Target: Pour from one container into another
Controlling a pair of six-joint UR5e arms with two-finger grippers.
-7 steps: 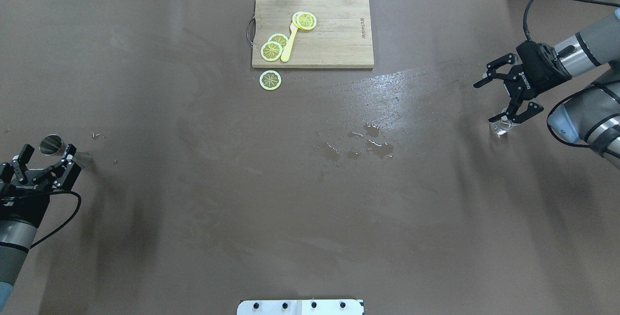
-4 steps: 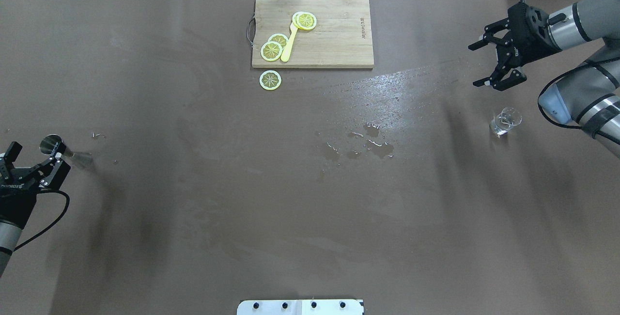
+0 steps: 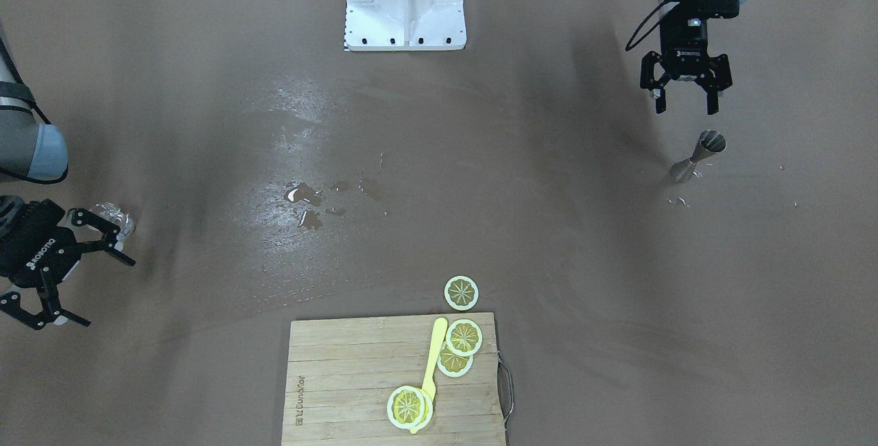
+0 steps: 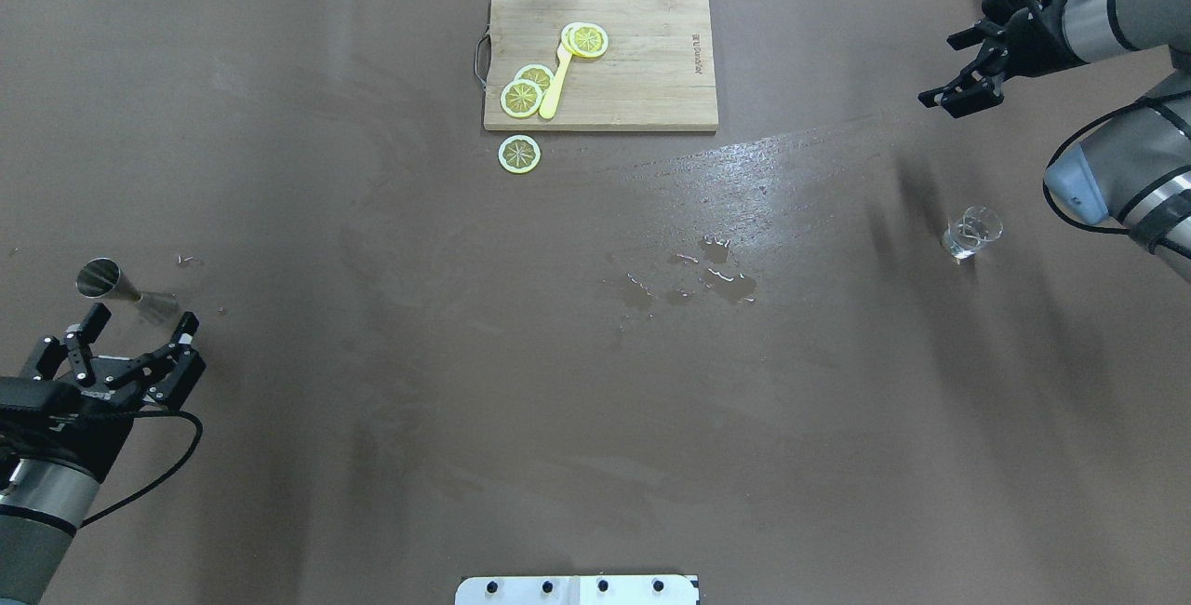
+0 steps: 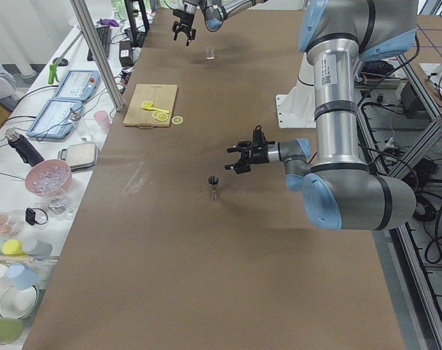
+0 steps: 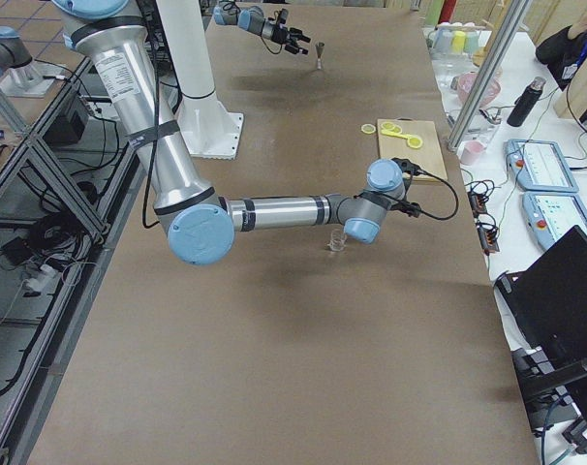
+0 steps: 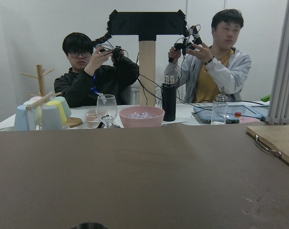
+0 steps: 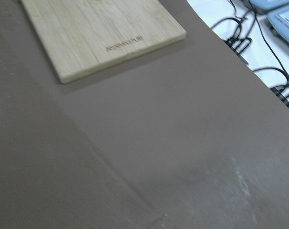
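Near the silver hourglass-shaped steel jigger (image 3: 698, 156), left fingers (image 3: 648, 75) are hanging spread, empty; right fingers (image 3: 51, 315) likewise near the clear glass tumbler (image 3: 113, 216).

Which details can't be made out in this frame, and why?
Liquid in the glass tumbler: tiny and transparent overhead; partly behind the right gripper in the front-facing view.
Contents of the jigger: too small in every exterior view; the left wrist view shows only a dark sliver at its bottom edge.
Right wrist view: blurred, only table, cutting board, black cables and blue devices.
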